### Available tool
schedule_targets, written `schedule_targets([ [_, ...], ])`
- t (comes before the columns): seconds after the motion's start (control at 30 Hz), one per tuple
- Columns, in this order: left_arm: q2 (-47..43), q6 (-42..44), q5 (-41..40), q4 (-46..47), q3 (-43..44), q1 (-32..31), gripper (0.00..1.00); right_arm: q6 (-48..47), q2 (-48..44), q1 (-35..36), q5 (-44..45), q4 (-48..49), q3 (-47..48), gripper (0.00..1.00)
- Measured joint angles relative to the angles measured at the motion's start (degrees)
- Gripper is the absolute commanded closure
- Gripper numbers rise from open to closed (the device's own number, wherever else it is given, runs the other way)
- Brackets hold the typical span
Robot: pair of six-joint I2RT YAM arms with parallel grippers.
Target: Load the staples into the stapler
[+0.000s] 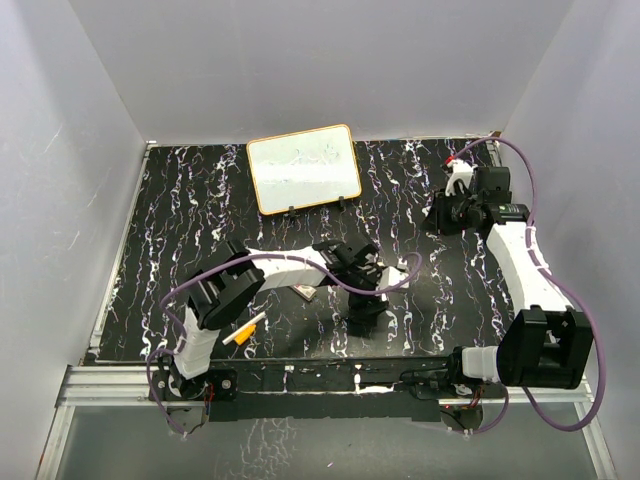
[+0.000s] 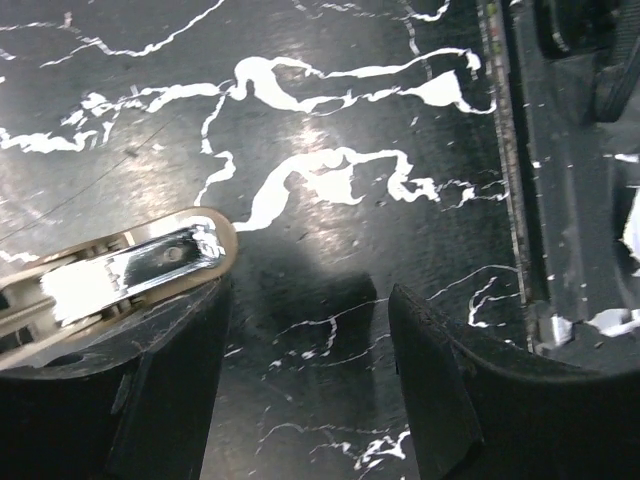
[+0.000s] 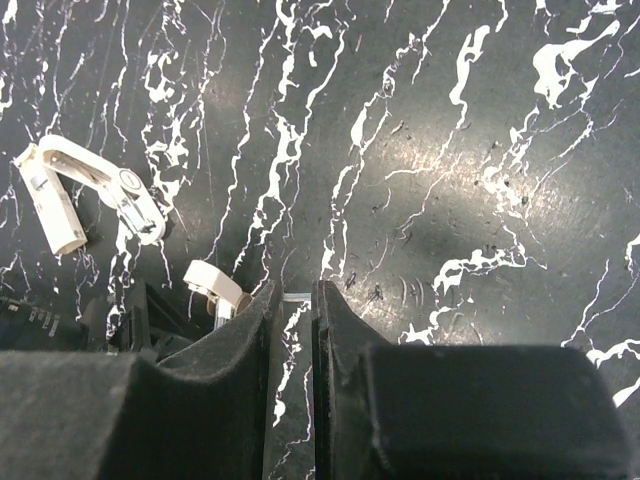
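Note:
The white stapler (image 1: 405,267) lies open near the table's middle. In the right wrist view it is a white V shape (image 3: 90,195). A beige, chrome-topped stapler end (image 2: 150,255) rests just outside my left gripper's left finger. My left gripper (image 2: 305,300) hangs low over the table (image 1: 180,220) beside the stapler (image 1: 362,305), open, with only bare table between its fingers. My right gripper (image 1: 440,212) is raised at the back right, shut on a thin silvery strip of staples (image 3: 297,297) at its fingertips (image 3: 262,300). A small grey-brown flat pack (image 1: 303,291) lies left of the left gripper.
A whiteboard (image 1: 303,168) in an orange frame stands at the back. An orange-and-white marker pen (image 1: 243,330) lies front left, by the left arm's base. A dark rail at the table's edge (image 2: 515,200) runs along the right of the left wrist view. Grey walls close in both sides.

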Motion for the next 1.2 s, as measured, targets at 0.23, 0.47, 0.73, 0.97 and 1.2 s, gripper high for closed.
schedule_targets([
  [0.23,0.22,-1.95,1.84,0.02,0.44,-1.03,0.37,-3.39,1.62,0.0,0.63,-3.87,0.61,0.91],
  [0.47,-2.47,1.33,1.03,-4.59,0.2,-0.68,0.36,-7.54,2.38,3.45,2.58,-8.83,1.2,0.91],
  [0.73,-13.73,4.72,-5.97,-16.17,-0.96,5.6,0.36,-7.96,2.56,17.0,9.38,-12.46,1.2,0.91],
  [0.97,-21.44,2.01,-8.48,-17.11,-5.27,12.79,0.36,-8.11,2.56,19.3,10.32,-12.72,0.98,0.92],
  [1.2,-14.62,-7.89,-4.0,-10.23,-2.12,12.7,0.36,-7.04,1.49,19.15,14.21,-10.45,0.98,0.92],
])
